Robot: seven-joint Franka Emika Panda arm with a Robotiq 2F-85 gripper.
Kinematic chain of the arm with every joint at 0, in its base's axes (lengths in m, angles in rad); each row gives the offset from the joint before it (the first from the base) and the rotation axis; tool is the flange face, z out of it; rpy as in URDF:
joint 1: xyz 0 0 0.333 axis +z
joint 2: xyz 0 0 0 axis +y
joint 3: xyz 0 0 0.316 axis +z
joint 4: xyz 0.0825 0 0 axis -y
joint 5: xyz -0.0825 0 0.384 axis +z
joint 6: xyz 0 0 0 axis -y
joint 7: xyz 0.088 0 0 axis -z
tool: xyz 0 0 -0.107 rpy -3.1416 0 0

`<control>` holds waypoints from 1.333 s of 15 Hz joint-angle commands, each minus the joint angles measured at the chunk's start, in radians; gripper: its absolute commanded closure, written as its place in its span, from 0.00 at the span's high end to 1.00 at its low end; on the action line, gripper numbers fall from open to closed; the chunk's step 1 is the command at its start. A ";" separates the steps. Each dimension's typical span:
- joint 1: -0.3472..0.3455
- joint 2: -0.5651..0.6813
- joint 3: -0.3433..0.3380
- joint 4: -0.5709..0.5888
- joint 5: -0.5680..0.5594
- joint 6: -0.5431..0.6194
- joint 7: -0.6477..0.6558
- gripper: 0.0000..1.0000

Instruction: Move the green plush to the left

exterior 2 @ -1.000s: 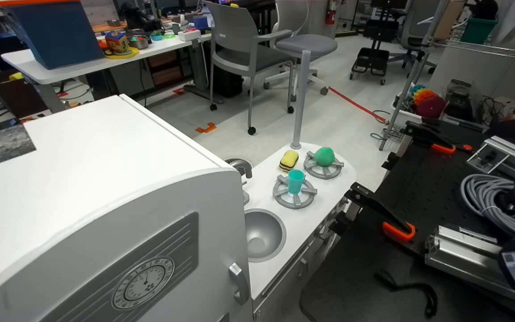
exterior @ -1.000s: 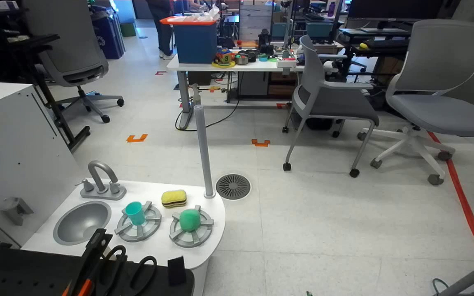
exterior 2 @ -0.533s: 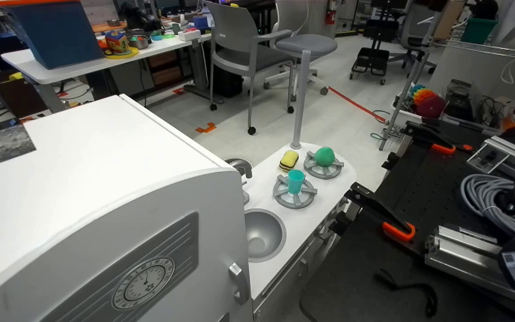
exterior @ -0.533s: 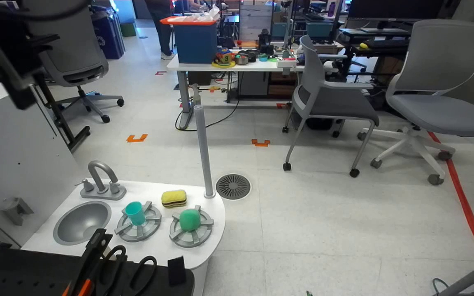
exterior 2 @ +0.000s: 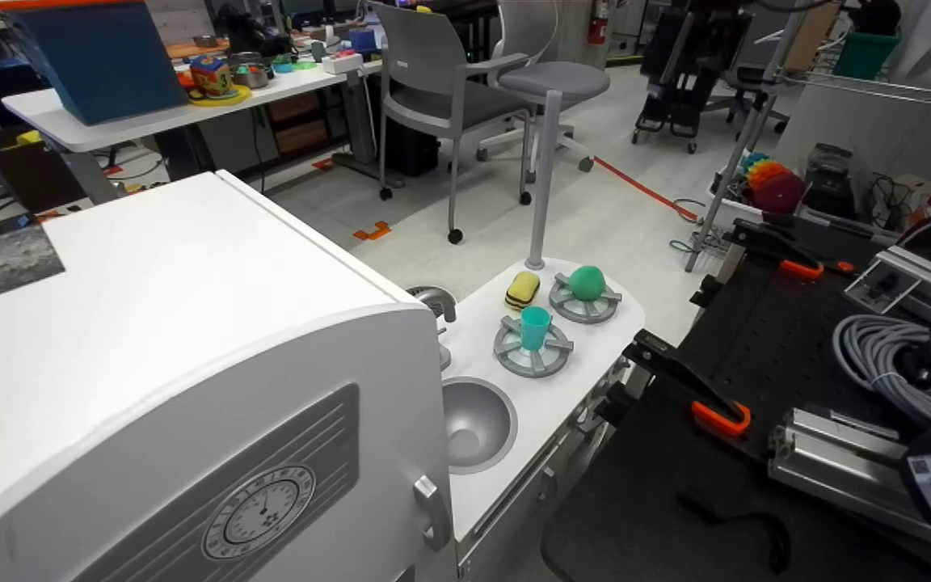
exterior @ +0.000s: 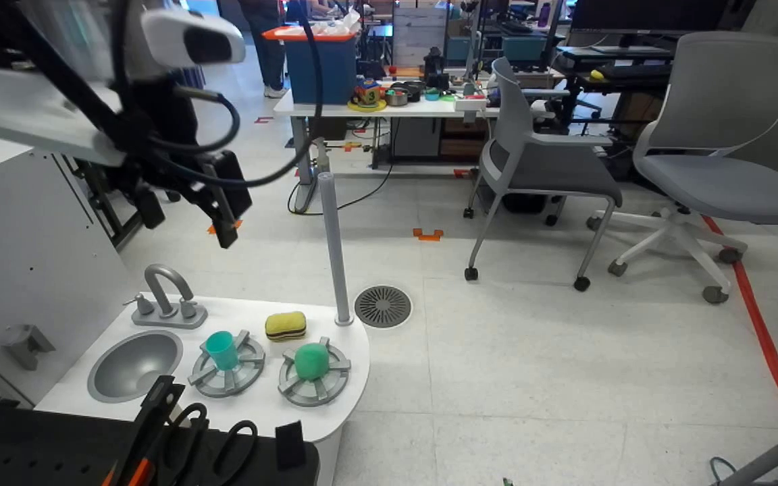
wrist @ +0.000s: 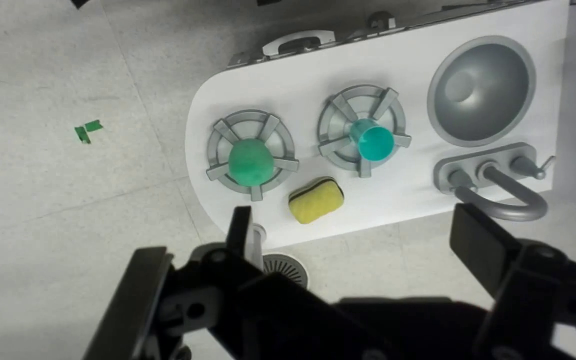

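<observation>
Gripper (wrist: 355, 222) spread wide, green plush (wrist: 250, 162) set on its burner (wrist: 249, 116)

In the wrist view we see the fingers (wrist: 485, 247) well apart, clamped on nothing. In an exterior view the gripper hangs at the upper left of the frame, higher than the faucet (exterior: 170, 317), pointing down towards the counter (exterior: 240, 316). We take that spread as readiness to straddle something round, and the height as room to come down past the things below; the pick has not yet been made.

The plush sits left of centre in the wrist view, resting on the burner, whose raised spokes (wrist: 268, 128) probably keep it from rolling. It lies to one side of the gap between the fingers, so we expect a sideways shift before any descent. The cup (wrist: 372, 140) stands mouth up on the neighbouring burner (wrist: 360, 90), and the sponge (wrist: 316, 200) lies on the counter near both.

Which left is meant, we cannot tell: in both exterior views the cup's burner lies left of the plush, while in the wrist view that side is the counter's rounded end. Going towards the cup, we would lift well first, lest it tip.
</observation>
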 commanded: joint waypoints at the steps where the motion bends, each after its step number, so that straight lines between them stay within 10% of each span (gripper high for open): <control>1: -0.067 0.260 0.056 0.188 0.024 0.014 0.053 1.00; 18: -0.051 1.205 0.008 1.030 -0.133 -0.005 0.366 1.00; 20: -0.047 1.244 0.006 1.076 -0.142 -0.006 0.369 0.74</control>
